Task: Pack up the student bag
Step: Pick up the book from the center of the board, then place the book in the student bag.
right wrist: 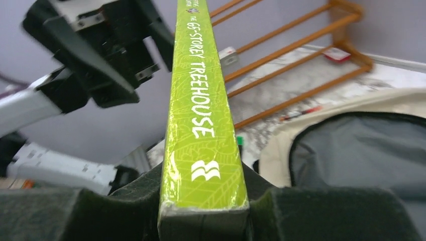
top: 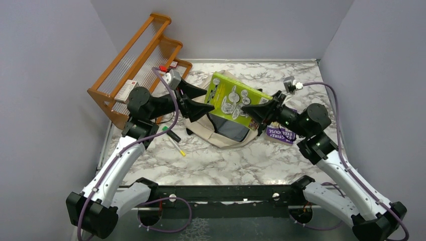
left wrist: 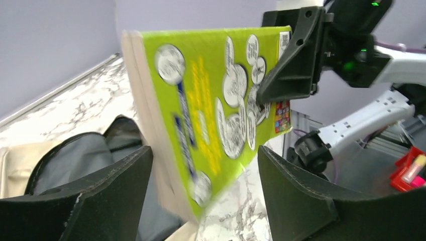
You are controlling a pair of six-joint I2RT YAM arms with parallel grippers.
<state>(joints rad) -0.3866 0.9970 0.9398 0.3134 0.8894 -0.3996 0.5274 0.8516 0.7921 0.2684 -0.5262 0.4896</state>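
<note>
A lime-green book (top: 232, 98) hangs tilted in the air above the student bag (top: 200, 126), a beige canvas backpack lying on the marble table with its grey-lined mouth (top: 232, 129) unzipped. My right gripper (top: 248, 111) is shut on the book's right end; in the right wrist view the spine (right wrist: 201, 125) is clamped between the pads, gripper (right wrist: 203, 211). My left gripper (top: 209, 100) stands open at the book's left end. In the left wrist view the book's lower corner (left wrist: 201, 186) hangs between the spread fingers (left wrist: 105, 186) without touching them, gripper (left wrist: 206, 201).
An orange wooden rack (top: 135, 60) with small items stands at the back left. A purple book (top: 280, 134) lies under the right arm. Pens (top: 176, 143) lie on the table (top: 216, 163) left of the bag. Grey walls close in three sides.
</note>
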